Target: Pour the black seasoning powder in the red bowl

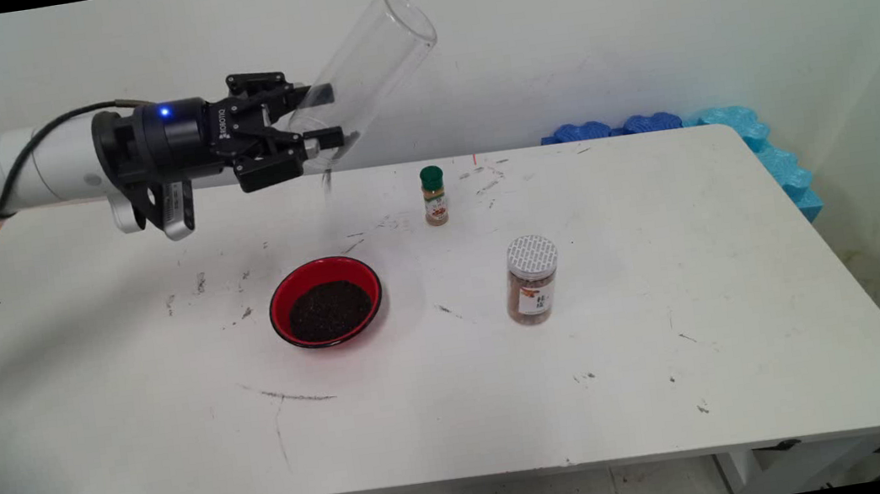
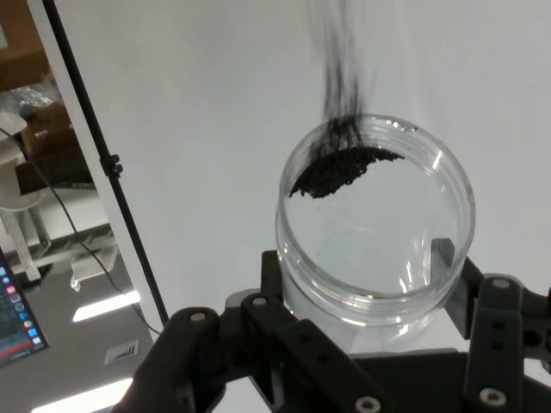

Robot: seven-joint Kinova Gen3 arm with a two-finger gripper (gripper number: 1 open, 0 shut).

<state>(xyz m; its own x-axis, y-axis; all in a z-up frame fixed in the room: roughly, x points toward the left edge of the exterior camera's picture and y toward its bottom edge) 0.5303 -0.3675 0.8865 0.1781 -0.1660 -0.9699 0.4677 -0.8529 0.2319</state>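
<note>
The clear jar (image 1: 366,70) is up in the air, tipped over, w/ its open mouth low at about 7 o'clock and its closed end pointing up to 1 o'clock. The gripper (image 1: 321,115) is pinching it near the mouth, one finger on each side, jaws pressed on the glass. The arm is reaching in flat from 9 o'clock.

Dark grains (image 2: 340,168) are sitting at the jar's lip in the hand view and are spilling out in a thin stream. In the main view the stream is falling straight down from the mouth.

The red bowl (image 1: 326,301) is on the table right under the jar, at 6 o'clock from the gripper, well below it. It is holding a heap of the same dark stuff. The stream is dropping toward the bowl's back rim, not its middle.

Other things: a small bottle w/ a green cap (image 1: 434,195) is standing at 2 o'clock from the bowl, near it. A bigger jar w/ a white lid (image 1: 533,279) is standing at 3 o'clock from the bowl, a bit apart. Neither is under the stream. Some blue foam (image 1: 758,145) is lying at the table's far right corner. The white table (image 1: 675,352) is showing dark scuffs and specks.
</note>
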